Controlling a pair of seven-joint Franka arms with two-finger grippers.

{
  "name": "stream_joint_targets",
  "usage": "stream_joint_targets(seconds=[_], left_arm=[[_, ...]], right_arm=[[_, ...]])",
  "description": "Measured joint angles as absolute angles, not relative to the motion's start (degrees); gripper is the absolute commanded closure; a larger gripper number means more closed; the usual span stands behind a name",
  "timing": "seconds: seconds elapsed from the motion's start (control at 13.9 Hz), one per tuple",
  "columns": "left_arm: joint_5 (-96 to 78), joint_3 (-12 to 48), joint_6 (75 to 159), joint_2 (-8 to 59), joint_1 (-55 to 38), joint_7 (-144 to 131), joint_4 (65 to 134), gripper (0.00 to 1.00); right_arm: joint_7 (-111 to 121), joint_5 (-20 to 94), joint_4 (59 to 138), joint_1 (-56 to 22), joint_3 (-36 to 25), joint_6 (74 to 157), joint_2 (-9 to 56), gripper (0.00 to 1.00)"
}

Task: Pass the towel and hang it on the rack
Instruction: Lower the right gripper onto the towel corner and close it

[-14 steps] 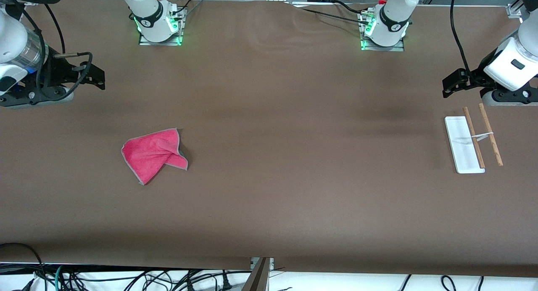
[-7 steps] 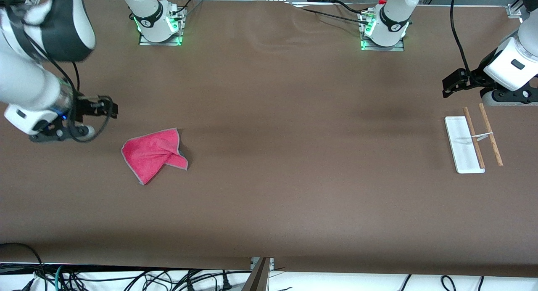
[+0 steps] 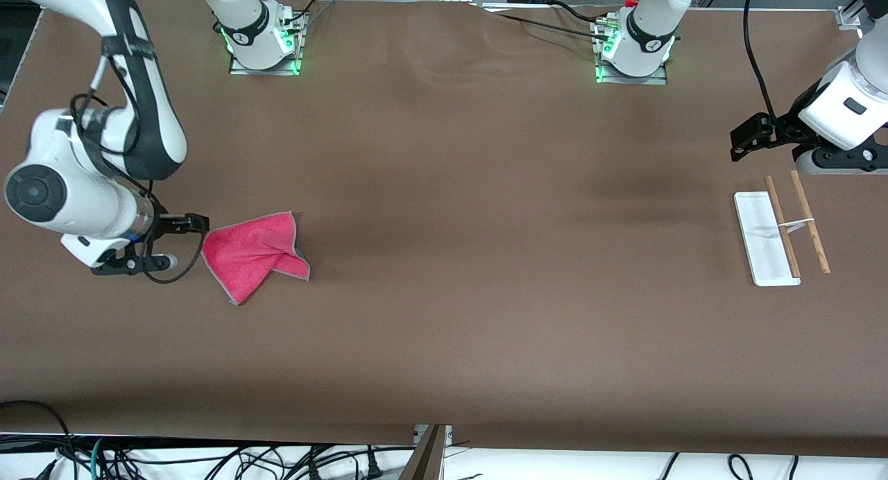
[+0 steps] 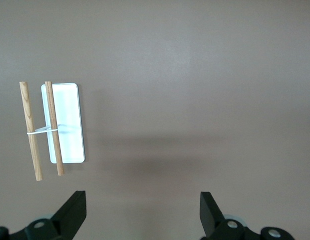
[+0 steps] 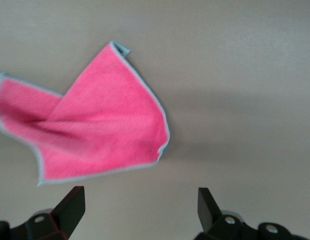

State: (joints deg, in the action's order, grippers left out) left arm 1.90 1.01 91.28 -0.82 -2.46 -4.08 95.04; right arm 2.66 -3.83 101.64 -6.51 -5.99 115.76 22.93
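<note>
The towel point(image 3: 253, 253) lies crumpled on the table toward the right arm's end, pink face up with grey edging; it also shows in the right wrist view point(image 5: 90, 125). My right gripper point(image 3: 196, 225) hangs open and empty over the table just beside the towel's edge. The rack point(image 3: 780, 230), a white base with two wooden rods joined by a metal piece, lies toward the left arm's end and shows in the left wrist view point(image 4: 55, 127). My left gripper point(image 3: 746, 139) waits open and empty above the table beside the rack.
The brown table point(image 3: 485, 258) spreads wide between towel and rack. The two arm bases point(image 3: 263, 39) stand along the edge farthest from the front camera. Cables hang below the table's near edge.
My right arm has swung in from the table's end and come down beside the towel's edge. The left arm, the towel and the rack have not moved.
</note>
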Motion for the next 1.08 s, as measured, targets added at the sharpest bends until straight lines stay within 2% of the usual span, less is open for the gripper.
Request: stream_joint_targets(seconds=[0.29, 0.5, 0.72, 0.86, 1.08], left_arm=[[1.9, 1.0, 91.28, -0.82, -2.46, -4.08, 95.04, 0.0], [1.9, 1.01, 91.28, -0.82, -2.46, -4.08, 95.03, 0.0], [1.9, 1.01, 91.28, -0.82, -2.46, -4.08, 95.03, 0.0], [1.9, 1.01, 91.28, -0.82, -2.46, -4.08, 95.03, 0.0], [1.9, 1.0, 91.28, -0.82, -2.46, -4.08, 95.04, 0.0]], right_arm=[[3.52, -3.83, 105.53, -4.46, -6.03, 125.95, 27.79, 0.02], [3.73, -3.83, 105.66, -3.87, -6.03, 128.97, 30.08, 0.09], [3.73, -3.81, 105.76, -3.83, -6.02, 129.93, 31.46, 0.21], [3.73, -3.75, 106.58, -3.83, -6.02, 130.69, 31.71, 0.39], [3.73, -3.74, 107.85, -3.83, -6.02, 131.56, 31.72, 0.78]])
